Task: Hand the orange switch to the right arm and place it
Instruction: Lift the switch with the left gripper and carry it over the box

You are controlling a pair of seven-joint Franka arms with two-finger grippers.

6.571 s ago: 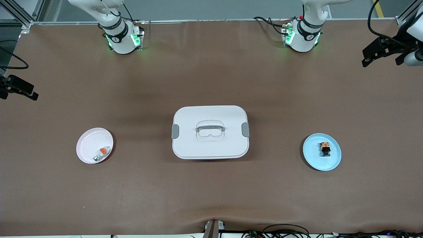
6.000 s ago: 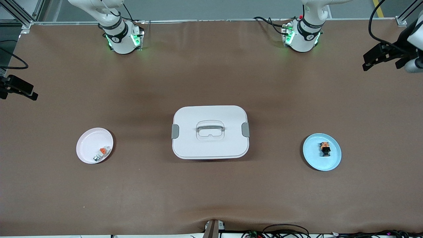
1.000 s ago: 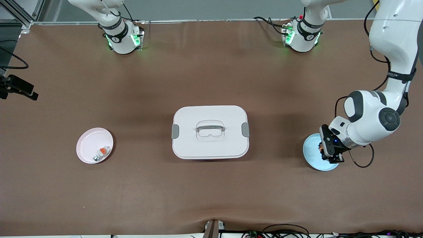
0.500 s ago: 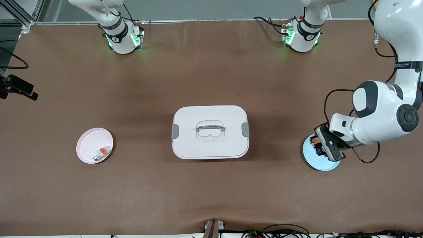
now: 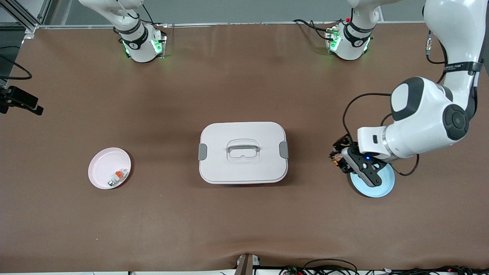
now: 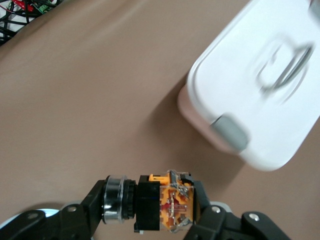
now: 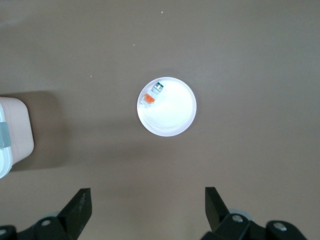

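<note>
Left tool (image 5: 338,156), mid-right of frame over counter (image 5: 244,221) beside blue plate (image 5: 378,189), pinches orange switch (image 6: 162,206). Right tool (image 7: 147,210) spread, waiting above pink plate (image 7: 172,122). I carry level, leave exposed face for handover.

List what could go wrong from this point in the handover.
1. The left gripper pinches the small orange switch only at its sides, in the air over the table by the blue plate; a jolt could drop it.
2. The right gripper is open but high over the white plate, so the two must meet across the lidded box.
3. The switch leaves little free surface for a second grip.
</note>
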